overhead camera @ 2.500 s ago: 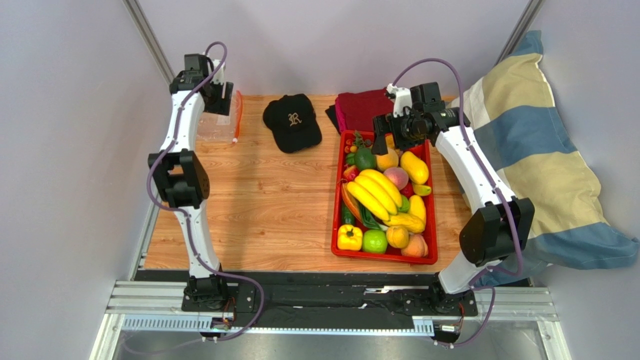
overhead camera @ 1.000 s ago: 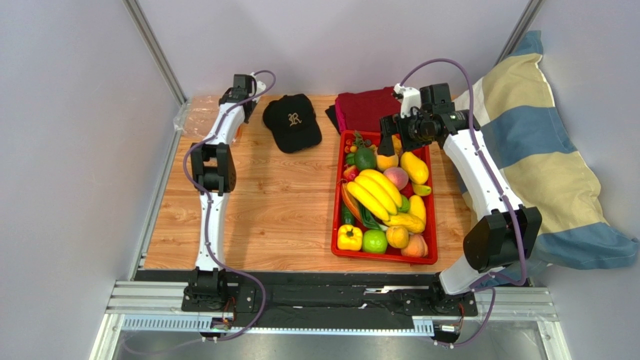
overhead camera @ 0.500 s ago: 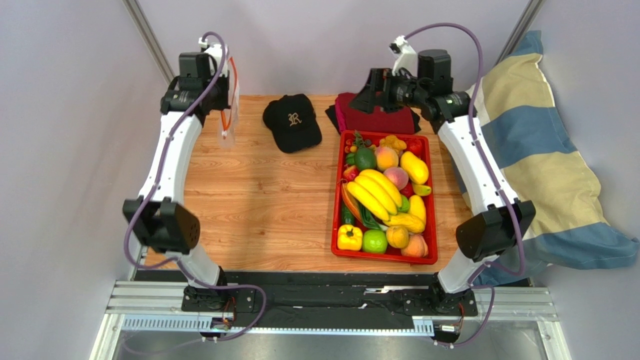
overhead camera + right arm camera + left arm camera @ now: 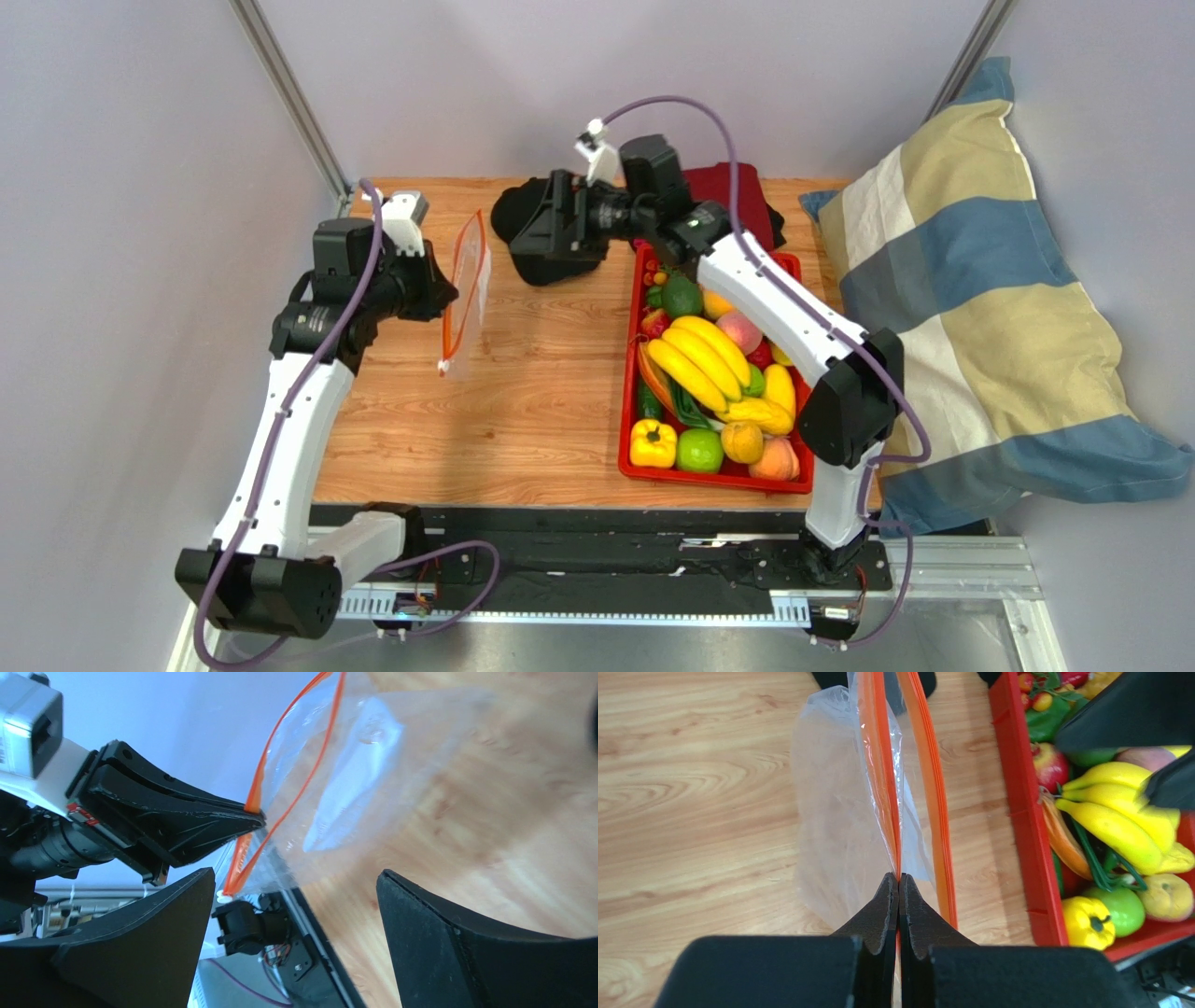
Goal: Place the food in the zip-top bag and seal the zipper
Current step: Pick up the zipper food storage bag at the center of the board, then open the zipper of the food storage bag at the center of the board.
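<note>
The left gripper is clamped on one lip of the zipper, hanging the zip-top bag over the table's far-left part. The right gripper, jaws apart and empty, faces it, and the food lies in the red tray near the right edge. Such a thin pinch could slip, or the right gripper could catch both lips and shut the mouth. The left wrist view shows the lips parted; from above the bag is an edge-on sliver.

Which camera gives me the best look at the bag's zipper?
Left wrist: the zipper runs close-up, both strips parted, one pinched in the left tool. Right wrist shows a thin orange loop; top external, just a small one.
</note>
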